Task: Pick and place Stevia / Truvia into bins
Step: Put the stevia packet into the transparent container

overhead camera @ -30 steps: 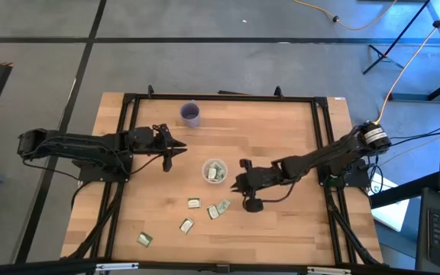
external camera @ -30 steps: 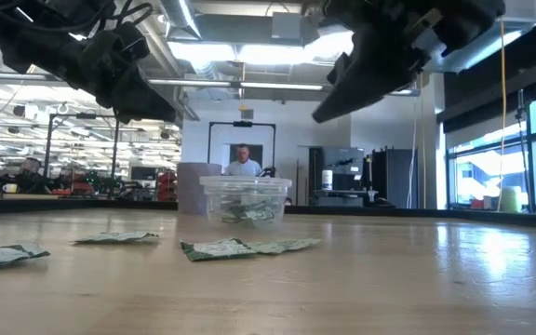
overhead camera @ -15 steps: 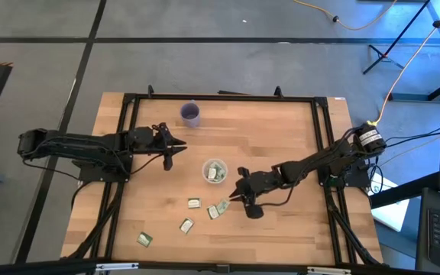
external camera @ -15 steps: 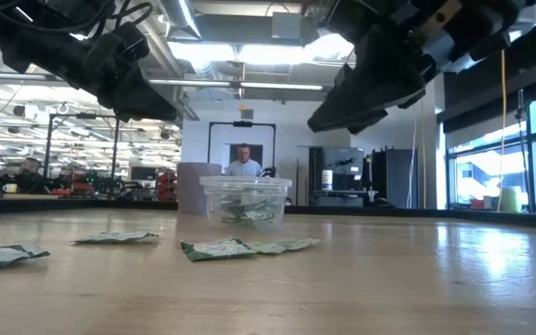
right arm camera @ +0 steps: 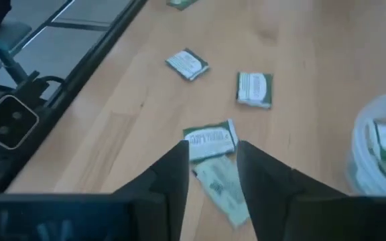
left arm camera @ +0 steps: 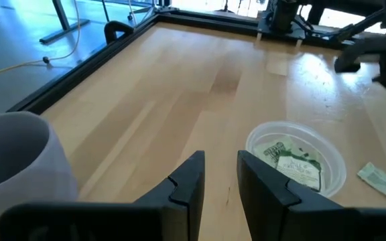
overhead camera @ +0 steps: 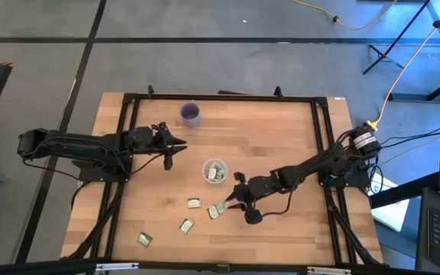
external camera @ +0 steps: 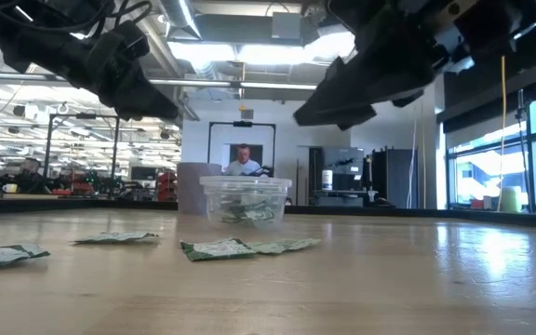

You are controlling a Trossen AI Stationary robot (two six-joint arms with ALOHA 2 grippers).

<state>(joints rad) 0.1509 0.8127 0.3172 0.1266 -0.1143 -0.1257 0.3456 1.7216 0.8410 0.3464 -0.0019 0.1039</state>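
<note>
Several green-and-white Stevia sachets lie flat on the wooden table: two overlapping ones (overhead camera: 219,208), one (overhead camera: 194,203), one (overhead camera: 186,225) and one (overhead camera: 144,239). The clear cup (overhead camera: 215,171) stands at mid-table with sachets inside. My right gripper (overhead camera: 232,200) is open and empty, above the overlapping pair; its wrist view (right arm camera: 213,148) shows those two sachets (right arm camera: 211,139) between and past its fingers. My left gripper (overhead camera: 176,147) hangs above the table, left of the clear cup (left arm camera: 297,161), fingers slightly apart (left arm camera: 221,157) and empty.
A purple cup (overhead camera: 191,114) stands near the far edge, close to my left gripper. A black frame (overhead camera: 220,97) runs around the table. Bare wood lies to the right of my right arm. In the low view a person (external camera: 244,163) shows in the room beyond.
My right gripper has moved toward the table's near edge, from beside the clear cup to above the overlapping pair of sachets. The sachets and cups have stayed where they were.
</note>
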